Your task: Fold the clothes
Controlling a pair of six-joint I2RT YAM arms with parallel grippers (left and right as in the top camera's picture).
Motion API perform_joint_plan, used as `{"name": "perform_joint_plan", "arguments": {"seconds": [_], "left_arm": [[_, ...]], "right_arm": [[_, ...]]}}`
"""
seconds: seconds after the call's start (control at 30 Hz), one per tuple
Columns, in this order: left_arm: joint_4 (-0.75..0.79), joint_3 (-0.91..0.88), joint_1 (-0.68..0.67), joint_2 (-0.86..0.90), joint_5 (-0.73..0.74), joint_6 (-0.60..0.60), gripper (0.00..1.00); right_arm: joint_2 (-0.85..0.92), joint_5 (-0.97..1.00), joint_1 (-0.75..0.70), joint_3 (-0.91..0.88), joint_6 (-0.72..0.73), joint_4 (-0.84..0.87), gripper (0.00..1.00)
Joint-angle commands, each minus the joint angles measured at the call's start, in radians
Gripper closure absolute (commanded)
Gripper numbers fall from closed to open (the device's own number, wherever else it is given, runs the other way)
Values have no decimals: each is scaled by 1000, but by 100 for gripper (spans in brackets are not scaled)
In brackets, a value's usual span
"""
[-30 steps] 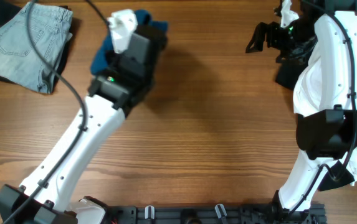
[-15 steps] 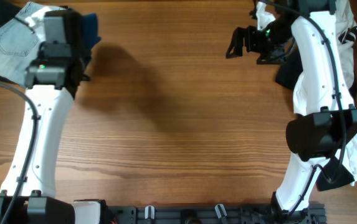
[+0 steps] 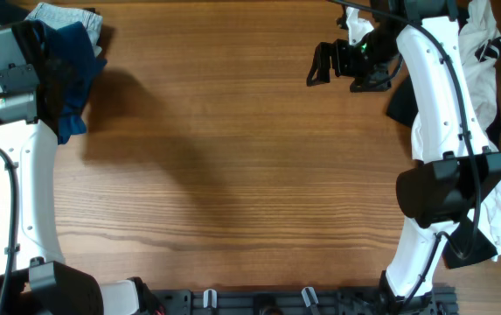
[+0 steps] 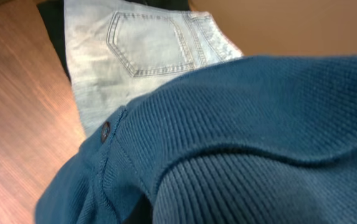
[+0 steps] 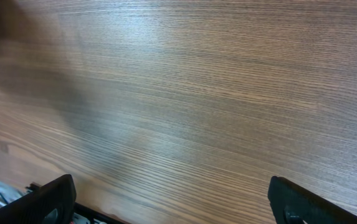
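Wood-grain table (image 3: 250, 175) fills my screens. At its far left corner the teal shirt (image 4: 259, 124) hangs bunched from the left gripper (image 3: 53, 79), which is clamped on it (fingers buried in the cloth), over the pale jeans (image 4: 147, 56). My right gripper (image 3: 320, 64) hovers above bare wood, jaws wide apart and holding nothing, near a white garment (image 3: 486, 44).

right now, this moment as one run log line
left gripper: shut on shirt | shirt: over jeans | right gripper: open above table
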Motion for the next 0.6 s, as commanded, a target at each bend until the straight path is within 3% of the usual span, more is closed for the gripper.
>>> {"name": "perform_joint_plan", "arguments": {"seconds": [0.0,0.23,0.37,0.57], "left_arm": [[73,9,25,-6,-35,-140,96],[228,9,80,-6,-18,-320,96],[282,9,114,-6,6,-348,96],[233,9,193,-6,-62,-370,96]], "right_arm": [[-33,-13,8,20,1,0,0],[-33,-13,9,20,1,0,0],[-33,-13,11,20,0,0,0],[-33,-13,11,20,1,0,0]]}}
